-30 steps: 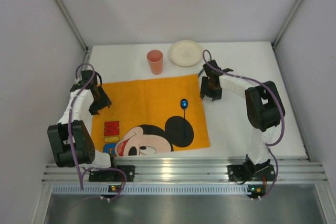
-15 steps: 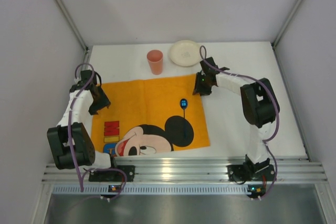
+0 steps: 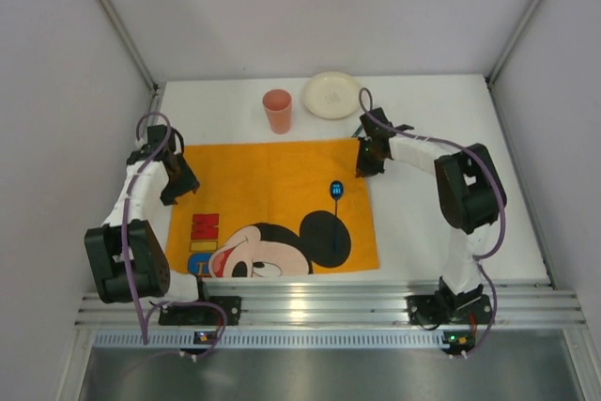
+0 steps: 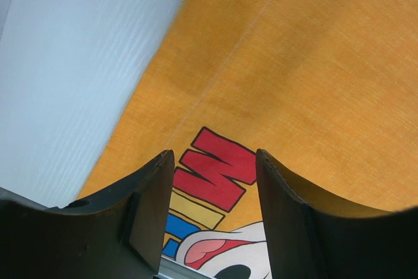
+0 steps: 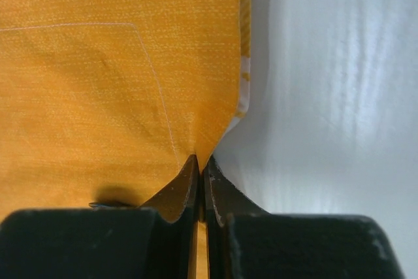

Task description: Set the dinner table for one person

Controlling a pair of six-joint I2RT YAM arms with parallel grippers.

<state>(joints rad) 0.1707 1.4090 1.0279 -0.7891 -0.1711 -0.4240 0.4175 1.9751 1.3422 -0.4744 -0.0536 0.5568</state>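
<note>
Top view: the table [image 3: 441,119] was the big white slab under everything. It looked rigid and fixed, so it's nothing to grab, just a smooth surface that cloth would probably slide on easily. The orange mat [image 3: 272,185] lay flat across its near middle, with a spoon [image 3: 336,204] resting on the mat's right part. A cup [image 3: 277,110] and plate [image 3: 331,94] sat just past the mat's far edge. The right gripper [image 3: 364,164] was at the mat's far right corner and the left gripper [image 3: 178,185] was over the far left corner.

Left wrist: the left gripper [image 4: 212,161] hung with jaws apart and nothing between them. Below it was the mat [image 4: 294,63], with bare table [image 4: 65,63] off to the side.

Right wrist: the right gripper [image 5: 200,164] was pinched tight on the edge of the mat [image 5: 98,83], which puckered up into the jaws beside bare table [image 5: 326,96].

The mat looked thin, light and floppy, so corners or edges seemed the only sensible hold. Pulling on one corner would likely skew it and could shift the spoon.
</note>
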